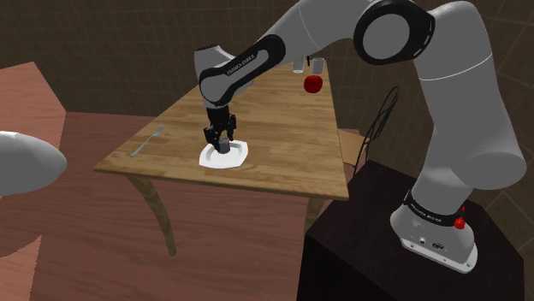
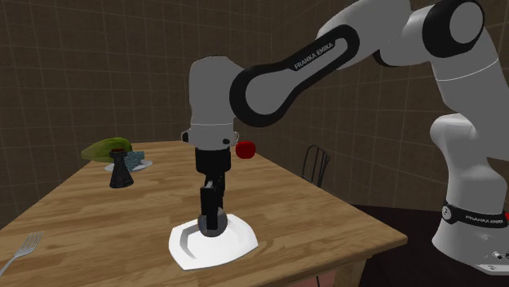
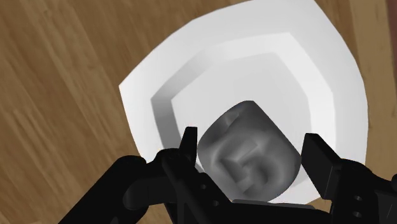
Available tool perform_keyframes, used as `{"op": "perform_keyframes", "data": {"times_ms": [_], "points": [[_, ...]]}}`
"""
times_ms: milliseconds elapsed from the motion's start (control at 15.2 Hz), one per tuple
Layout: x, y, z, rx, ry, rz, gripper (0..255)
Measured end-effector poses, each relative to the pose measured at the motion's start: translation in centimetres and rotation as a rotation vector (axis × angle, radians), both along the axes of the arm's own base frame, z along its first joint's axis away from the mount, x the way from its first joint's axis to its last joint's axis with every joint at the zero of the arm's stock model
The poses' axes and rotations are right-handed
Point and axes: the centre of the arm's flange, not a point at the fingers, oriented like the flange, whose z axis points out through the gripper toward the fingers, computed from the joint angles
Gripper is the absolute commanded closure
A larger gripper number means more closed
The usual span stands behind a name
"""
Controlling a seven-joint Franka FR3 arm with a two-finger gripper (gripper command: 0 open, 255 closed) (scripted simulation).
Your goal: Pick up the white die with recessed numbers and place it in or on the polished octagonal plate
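A grey-white rounded die with sunken numerals sits clasped between my black fingers, just above the middle of the white angular plate. My gripper is shut on the die. In the shoulder view the gripper reaches straight down onto the plate near the wooden table's front edge. In the second exterior view the gripper hangs low over the plate, with the die at its tips.
A red apple and two glasses stand at the table's far end. A fork lies near the shoulder view's left table corner. A dark cone-shaped piece and a green thing on a dish stand at the far side. A wire chair stands beside the table.
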Motion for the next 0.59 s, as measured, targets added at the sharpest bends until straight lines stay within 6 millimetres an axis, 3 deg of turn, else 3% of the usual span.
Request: {"op": "perform_keyframes", "data": {"times_ms": [198, 594], "points": [[0.1, -0.1, -1.4, 0.000, 0.000, 0.000, 255], [0.0, 0.0, -1.8, 0.000, 0.000, 0.000, 255]]}}
